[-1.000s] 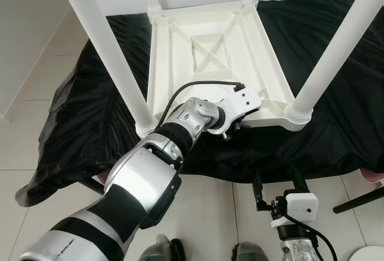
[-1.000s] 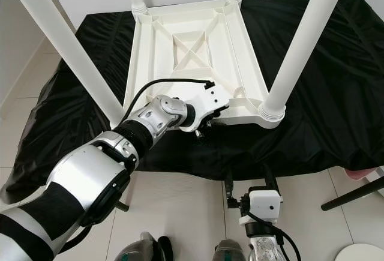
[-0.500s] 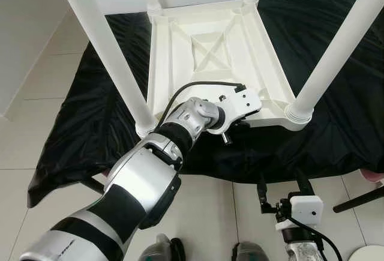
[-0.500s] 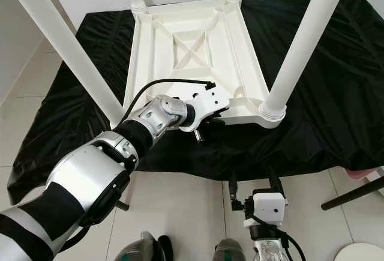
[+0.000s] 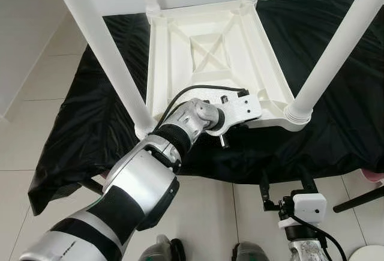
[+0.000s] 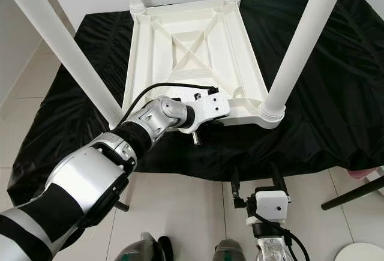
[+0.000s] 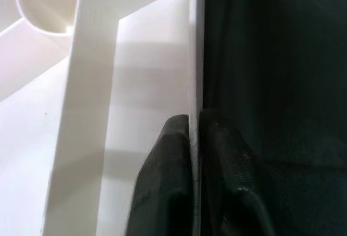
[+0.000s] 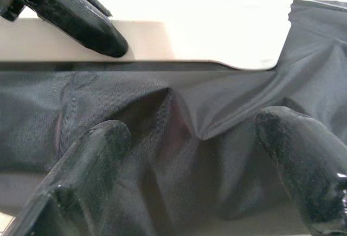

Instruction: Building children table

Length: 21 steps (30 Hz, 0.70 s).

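A white plastic children's table (image 5: 210,57) lies upside down on a black cloth (image 5: 90,111), all its legs pointing up; the near ones are the left leg (image 5: 102,45) and right leg (image 5: 336,51). My left gripper (image 7: 194,125) is at the middle of the near edge, shut on the thin white rim (image 7: 194,57), one finger on each side. The white wrist plate (image 5: 240,108) covers it from above. Low in front of the cloth, over the floor, my right gripper (image 5: 285,184) is open and holds nothing. Its fingers (image 8: 97,154) face the cloth's hanging front.
The cloth drapes over a low support and hangs down at the front. Pale floor tiles surround it, with a white wall behind. At the right edge are a pink object (image 5: 375,177), a black rod (image 5: 360,200) and a white round thing (image 5: 369,254).
My left wrist has turned a little while staying clamped on the near rim. The right gripper has drifted slightly right.
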### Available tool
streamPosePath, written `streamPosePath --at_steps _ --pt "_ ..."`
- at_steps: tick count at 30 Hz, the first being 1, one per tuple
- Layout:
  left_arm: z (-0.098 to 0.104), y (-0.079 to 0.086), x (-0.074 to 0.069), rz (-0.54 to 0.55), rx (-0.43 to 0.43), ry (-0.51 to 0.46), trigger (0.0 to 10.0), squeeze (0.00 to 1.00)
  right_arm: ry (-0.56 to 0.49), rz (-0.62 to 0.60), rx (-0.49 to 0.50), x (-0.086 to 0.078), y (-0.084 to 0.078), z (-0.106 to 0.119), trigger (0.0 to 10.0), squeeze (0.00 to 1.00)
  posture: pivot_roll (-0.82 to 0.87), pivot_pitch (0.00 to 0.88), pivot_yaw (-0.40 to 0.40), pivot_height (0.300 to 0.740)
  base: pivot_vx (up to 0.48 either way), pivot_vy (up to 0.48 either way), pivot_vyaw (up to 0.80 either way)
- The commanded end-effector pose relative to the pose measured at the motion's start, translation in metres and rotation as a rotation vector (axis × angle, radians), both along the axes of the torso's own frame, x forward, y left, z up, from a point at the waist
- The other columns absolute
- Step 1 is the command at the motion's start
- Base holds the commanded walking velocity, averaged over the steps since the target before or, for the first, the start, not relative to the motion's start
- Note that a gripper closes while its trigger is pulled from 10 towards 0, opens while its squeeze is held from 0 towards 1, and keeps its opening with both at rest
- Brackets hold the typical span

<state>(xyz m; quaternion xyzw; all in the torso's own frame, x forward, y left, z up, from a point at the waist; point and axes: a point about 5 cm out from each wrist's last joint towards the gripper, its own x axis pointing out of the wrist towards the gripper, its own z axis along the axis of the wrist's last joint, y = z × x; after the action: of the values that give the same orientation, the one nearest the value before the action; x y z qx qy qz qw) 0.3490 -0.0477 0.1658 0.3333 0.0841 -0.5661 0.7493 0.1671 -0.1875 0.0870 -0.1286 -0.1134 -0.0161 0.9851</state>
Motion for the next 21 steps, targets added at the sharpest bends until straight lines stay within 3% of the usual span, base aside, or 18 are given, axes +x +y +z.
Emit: streamPosePath --at_steps 1,3,4,6,7,10,11,18,21 --pt "-0.023 0.013 -0.002 0.035 0.054 0.076 0.0 0.00 -0.005 -0.002 0.007 0.000 0.001 0.003 10.0 0.00 -0.20 0.107 0.169 0.740 0.000 0.000 0.00" --pt "-0.023 0.013 -0.002 0.024 0.055 0.072 0.0 0.00 -0.017 -0.004 0.006 0.001 0.000 0.006 10.0 0.00 -0.20 0.105 0.170 0.740 0.000 0.000 0.00" --pt "-0.021 0.015 -0.001 0.024 0.044 0.081 0.0 0.21 -0.049 -0.013 0.018 0.004 -0.001 0.015 10.0 0.00 -0.21 0.104 0.173 0.740 0.000 0.000 0.00" --pt "-0.021 0.016 -0.001 0.027 0.040 0.085 0.0 0.21 -0.060 -0.017 0.023 0.005 -0.002 0.018 10.0 0.00 -0.21 0.104 0.173 0.740 0.000 0.000 0.00" --pt "-0.021 0.018 -0.001 0.013 0.041 0.085 0.0 0.78 -0.089 -0.020 0.027 0.007 -0.003 0.026 10.0 0.00 -0.22 0.099 0.182 0.740 0.000 0.000 0.00" --pt "-0.020 0.022 0.000 -0.015 0.035 0.099 0.0 0.74 -0.134 -0.025 0.033 0.010 -0.004 0.039 10.0 0.00 -0.22 0.098 0.183 0.740 0.000 0.000 0.00" --pt "-0.018 0.024 0.000 -0.037 0.019 0.114 0.0 0.00 -0.160 -0.027 0.036 0.013 -0.006 0.047 10.0 0.00 -0.22 0.098 0.183 0.740 0.000 0.000 0.00" --pt "-0.010 0.029 0.002 -0.072 -0.031 0.155 0.0 0.00 -0.211 -0.031 0.034 0.018 -0.009 0.062 10.0 0.00 -0.22 0.096 0.176 0.740 0.000 0.000 0.00" --pt "0.008 0.035 0.006 -0.111 -0.128 0.196 0.0 0.00 -0.252 -0.038 0.065 0.032 -0.016 0.078 10.0 0.00 -0.20 0.089 0.148 0.740 0.000 0.000 0.00"
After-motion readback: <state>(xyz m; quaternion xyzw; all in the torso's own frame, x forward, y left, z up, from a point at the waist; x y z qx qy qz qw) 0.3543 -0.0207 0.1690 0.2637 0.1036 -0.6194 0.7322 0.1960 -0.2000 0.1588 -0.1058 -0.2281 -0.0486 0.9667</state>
